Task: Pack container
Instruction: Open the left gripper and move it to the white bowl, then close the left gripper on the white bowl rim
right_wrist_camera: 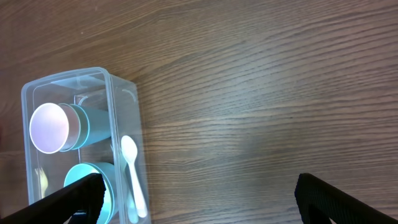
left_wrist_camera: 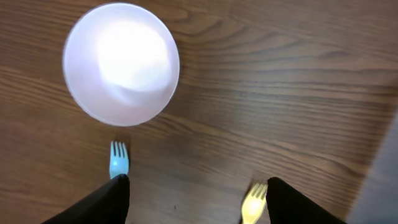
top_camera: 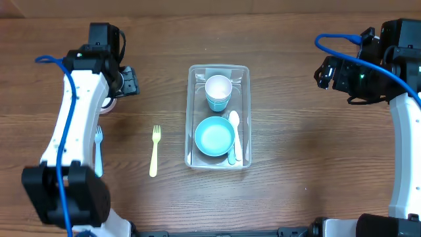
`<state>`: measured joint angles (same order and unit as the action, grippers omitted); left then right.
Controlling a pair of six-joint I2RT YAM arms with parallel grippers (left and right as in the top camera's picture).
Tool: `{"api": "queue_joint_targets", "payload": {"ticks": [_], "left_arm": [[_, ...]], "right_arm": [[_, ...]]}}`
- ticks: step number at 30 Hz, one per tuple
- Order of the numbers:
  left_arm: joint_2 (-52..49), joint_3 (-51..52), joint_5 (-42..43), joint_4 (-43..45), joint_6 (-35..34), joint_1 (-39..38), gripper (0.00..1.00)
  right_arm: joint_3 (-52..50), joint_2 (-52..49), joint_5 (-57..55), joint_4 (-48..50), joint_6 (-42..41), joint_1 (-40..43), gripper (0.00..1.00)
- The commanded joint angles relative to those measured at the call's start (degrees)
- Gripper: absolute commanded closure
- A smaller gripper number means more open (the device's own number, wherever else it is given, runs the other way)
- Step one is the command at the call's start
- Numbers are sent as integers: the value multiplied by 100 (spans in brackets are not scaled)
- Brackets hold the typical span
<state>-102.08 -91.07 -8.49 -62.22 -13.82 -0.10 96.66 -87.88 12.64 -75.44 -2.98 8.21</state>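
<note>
The clear container (top_camera: 190,112) stands at the table's middle. It holds a teal cup (top_camera: 218,91) standing upright, a teal bowl (top_camera: 214,137) and a white spoon (top_camera: 235,131). My left gripper (top_camera: 129,81) hovers at the far left, open with nothing between its fingers (left_wrist_camera: 106,202). Under it the left wrist view shows a white cup (left_wrist_camera: 121,62), a blue fork (left_wrist_camera: 119,160) and a yellow fork (left_wrist_camera: 254,202) lying on the wood. My right gripper (right_wrist_camera: 199,199) is wide open above bare table, to the right of the container (right_wrist_camera: 124,87).
In the overhead view the yellow fork (top_camera: 154,151) lies left of the container. The blue fork (top_camera: 99,140) and white cup (top_camera: 108,103) are partly hidden under the left arm. The right arm (top_camera: 401,131) stands along the right edge.
</note>
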Motion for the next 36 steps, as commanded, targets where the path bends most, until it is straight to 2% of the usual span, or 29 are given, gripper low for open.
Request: {"api": "queue_joint_targets", "payload": {"ticks": [1, 4, 9, 13, 17, 19, 20, 21, 24, 29, 36], "left_arm": [[-470, 48, 238, 140, 426, 291, 30], [-772, 48, 254, 254, 516, 476, 30], [-1331, 48, 260, 516, 1115, 588, 31], [-1700, 48, 262, 713, 1115, 588, 34], [-1947, 48, 256, 839, 1132, 599, 51], [-1952, 48, 256, 901, 1134, 605, 55], [-1952, 48, 256, 938, 1161, 610, 68], [-1952, 48, 256, 942, 1176, 610, 76], [-1952, 48, 258, 951, 1172, 608, 94], [-1867, -114, 262, 804, 1163, 608, 96], [-1239, -1110, 483, 50, 1147, 422, 96]], "right_arm": [[125, 33, -15, 28, -7, 17, 0], [125, 33, -15, 28, -7, 17, 0], [125, 33, -15, 28, -7, 17, 0], [125, 33, -15, 28, -7, 17, 0], [125, 33, -15, 28, -7, 17, 0], [125, 33, -15, 28, -7, 17, 0], [125, 33, -15, 28, -7, 17, 0], [125, 33, -15, 28, -7, 17, 0], [125, 33, -15, 28, -7, 17, 0], [125, 33, -15, 28, -7, 17, 0], [125, 33, -15, 28, -7, 17, 0]]}}
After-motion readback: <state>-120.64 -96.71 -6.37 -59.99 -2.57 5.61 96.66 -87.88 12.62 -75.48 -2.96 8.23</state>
